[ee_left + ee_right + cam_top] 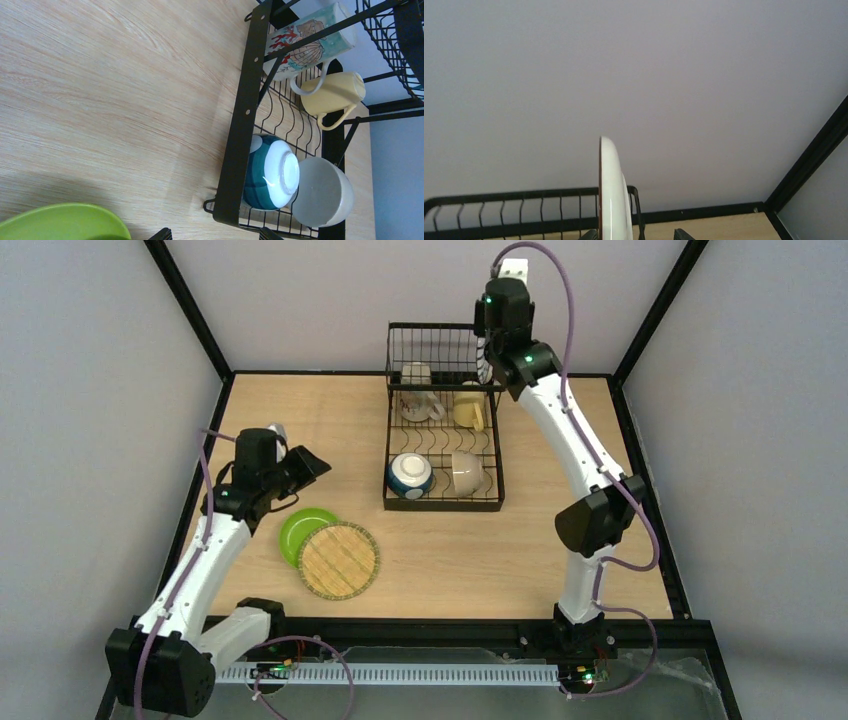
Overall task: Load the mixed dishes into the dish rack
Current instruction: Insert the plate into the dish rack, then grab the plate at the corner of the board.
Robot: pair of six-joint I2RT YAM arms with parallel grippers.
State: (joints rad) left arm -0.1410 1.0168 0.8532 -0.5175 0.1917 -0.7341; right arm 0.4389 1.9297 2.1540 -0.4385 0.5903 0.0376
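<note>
The black wire dish rack stands at the table's back centre. Its lower level holds a patterned beige mug, a yellow mug, a blue-outside bowl and a cream bowl. A white plate stands on edge against the rack's raised basket, between the fingers of my right gripper, which is open; the right finger is clear of it. On the table lie a green plate and a woven yellow plate. My left gripper hovers open and empty above the green plate.
Black frame posts and grey walls close in the table on three sides. Bare wood lies between the left arm and the rack. The right arm reaches along the rack's right side.
</note>
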